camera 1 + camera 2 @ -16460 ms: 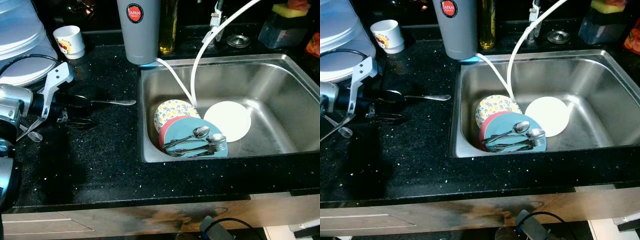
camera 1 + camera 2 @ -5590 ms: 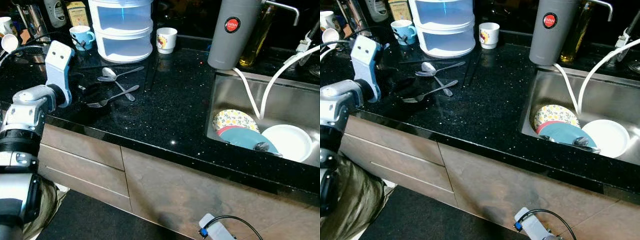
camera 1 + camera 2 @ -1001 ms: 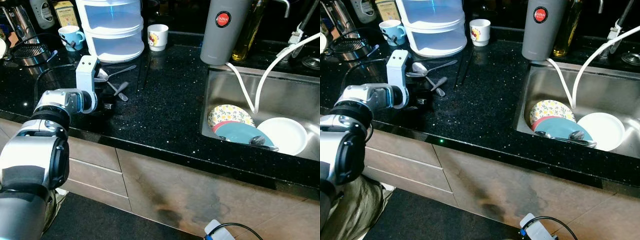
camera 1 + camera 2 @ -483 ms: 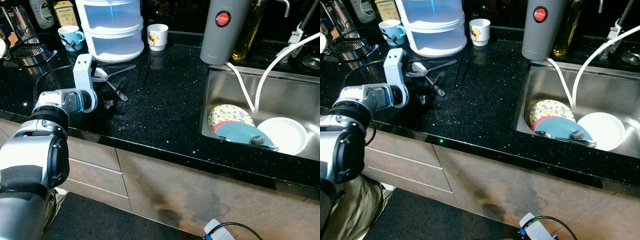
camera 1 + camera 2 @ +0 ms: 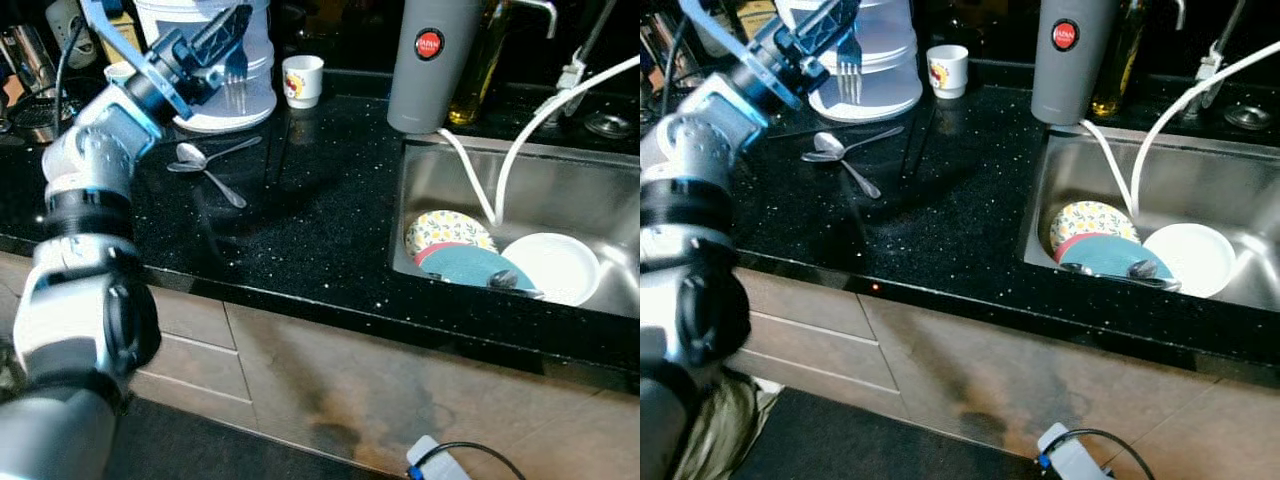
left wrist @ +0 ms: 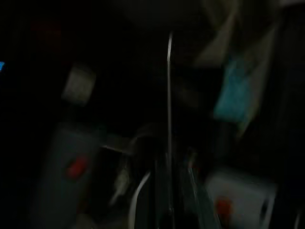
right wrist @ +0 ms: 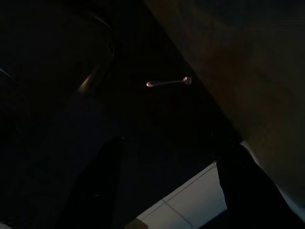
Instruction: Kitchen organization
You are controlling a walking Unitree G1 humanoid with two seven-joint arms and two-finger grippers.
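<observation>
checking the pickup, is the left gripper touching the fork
Touching. In the right eye view the left gripper is raised above the counter, pinching the fork, which hangs tines down from its fingers.

The left gripper has risen off the counter, lifting the fork (tines hanging down) above the spoons.

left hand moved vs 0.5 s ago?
Yes. The left hand has risen off the counter and now holds a fork up in front of the white container.
</observation>
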